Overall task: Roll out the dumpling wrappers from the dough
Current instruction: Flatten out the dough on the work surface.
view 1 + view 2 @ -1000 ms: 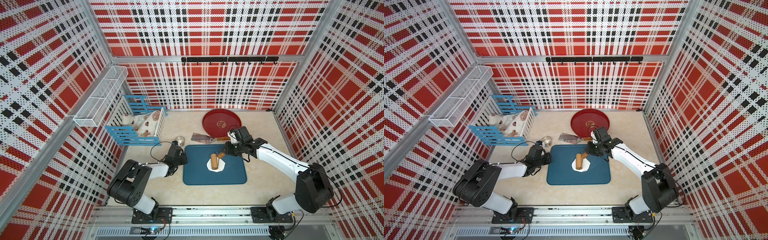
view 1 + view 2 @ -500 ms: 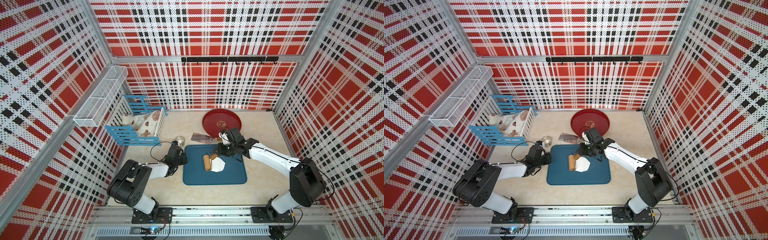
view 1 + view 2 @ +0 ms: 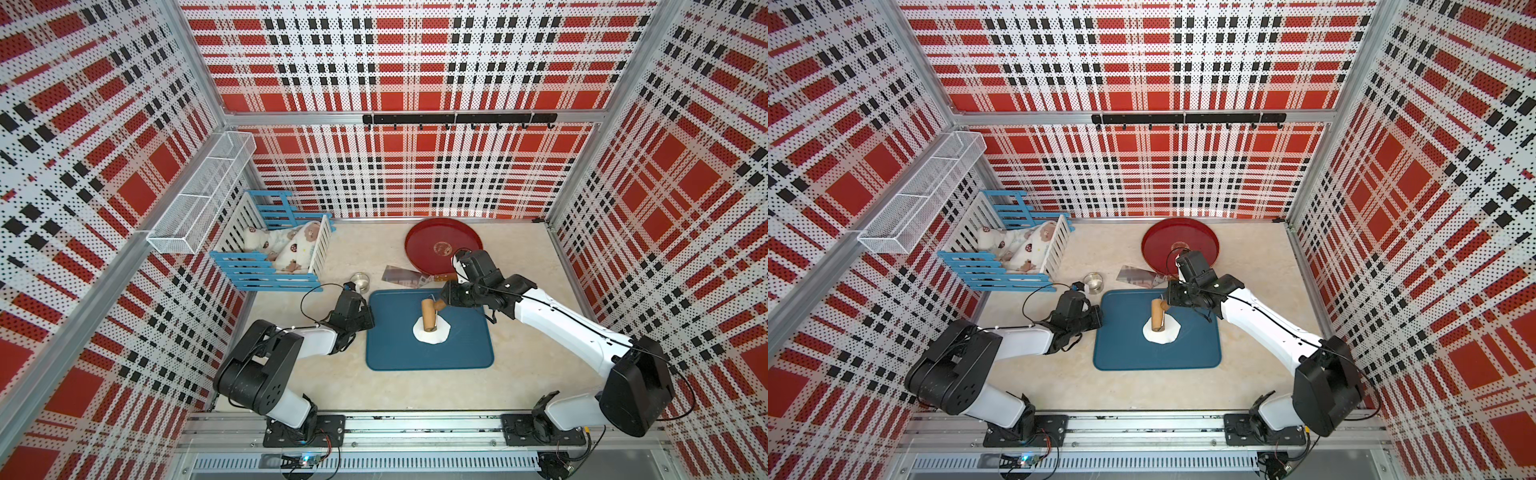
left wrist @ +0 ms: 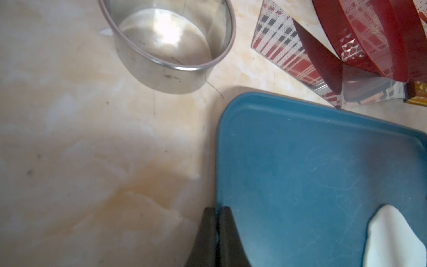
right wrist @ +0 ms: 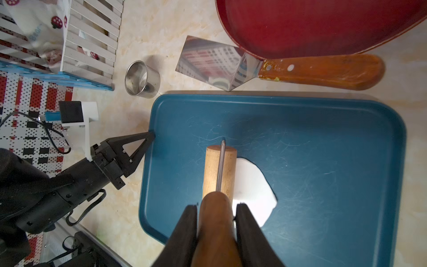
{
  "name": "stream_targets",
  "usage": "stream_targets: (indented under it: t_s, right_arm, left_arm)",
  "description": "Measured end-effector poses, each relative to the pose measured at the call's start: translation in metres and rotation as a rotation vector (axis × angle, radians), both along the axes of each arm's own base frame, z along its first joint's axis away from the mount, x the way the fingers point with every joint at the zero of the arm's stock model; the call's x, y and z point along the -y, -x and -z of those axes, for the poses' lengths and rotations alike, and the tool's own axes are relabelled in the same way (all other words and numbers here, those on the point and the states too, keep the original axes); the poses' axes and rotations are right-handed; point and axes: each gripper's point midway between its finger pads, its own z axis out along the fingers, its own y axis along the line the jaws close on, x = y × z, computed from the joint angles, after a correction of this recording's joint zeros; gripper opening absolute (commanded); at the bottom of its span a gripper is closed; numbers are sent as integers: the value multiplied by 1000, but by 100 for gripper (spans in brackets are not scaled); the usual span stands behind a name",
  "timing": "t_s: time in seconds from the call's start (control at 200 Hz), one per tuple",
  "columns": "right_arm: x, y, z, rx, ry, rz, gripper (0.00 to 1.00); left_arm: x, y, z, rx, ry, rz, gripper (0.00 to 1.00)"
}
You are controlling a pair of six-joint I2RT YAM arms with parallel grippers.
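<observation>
Left of the blue tray point(image 3: 382, 353), on the bench point(image 3: 332, 386), stand a blue-and-white crib point(image 3: 270, 253) and, nearer the tray's far-left corner, a small steel cup point(image 3: 360, 281). The left hand point(image 5: 150, 136) sits at the tray's left rim. Its fingers are pressed together and seem to pinch that rim, which would pin the tray down.

The dough point(image 5: 251, 185) lies flat on the middle of the tray as a white patch with an uneven outline. No cut wrappers show anywhere. The wooden roller point(image 5: 219, 171) is held a little above the dough's left part, its far end over bare tray. The right hand point(image 5: 216, 208) reaches in from the tray's far-right side, its fingers partly closed and clamped on the roller's handle.

Beyond the tray's far edge lie a steel scraper point(image 5: 208, 62) with a wooden handle and a red plate point(image 3: 428, 245).

The risks from here:
- **Uneven sheet:** the roller covers only one side, so that side may go thin while the right part stays thick.
- **Sticking:** soft dough can cling to the wood and lift or tear at its ragged edge.
- **Tray slipping:** if the left pinch slips, a hard stroke could push the tray toward the scraper.
- **Handle twisting:** the round handle could turn in the grip and skew the roller.
</observation>
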Motion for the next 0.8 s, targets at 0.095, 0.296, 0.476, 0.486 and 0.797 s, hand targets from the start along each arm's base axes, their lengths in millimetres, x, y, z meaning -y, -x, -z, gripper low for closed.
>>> stream_targets:
  t_s: [0.095, 0.296, 0.476, 0.486, 0.797]
  right_arm:
    - [5, 5, 3, 1, 9, -3, 0]
    - [16, 25, 37, -72, 48, -15, 0]
    - [17, 30, 37, -56, 32, -23, 0]
    - [16, 30, 37, -54, 31, -24, 0]
    - [-5, 33, 38, -30, 9, -71, 0]
  left_arm:
    - [0, 0, 0, 0, 0, 0, 0]
    - [0, 0, 0, -1, 0, 0, 0]
    - [0, 0, 0, -1, 0, 0, 0]
    - [0, 0, 0, -1, 0, 0, 0]
    - [0, 0, 0, -2, 1, -1, 0]
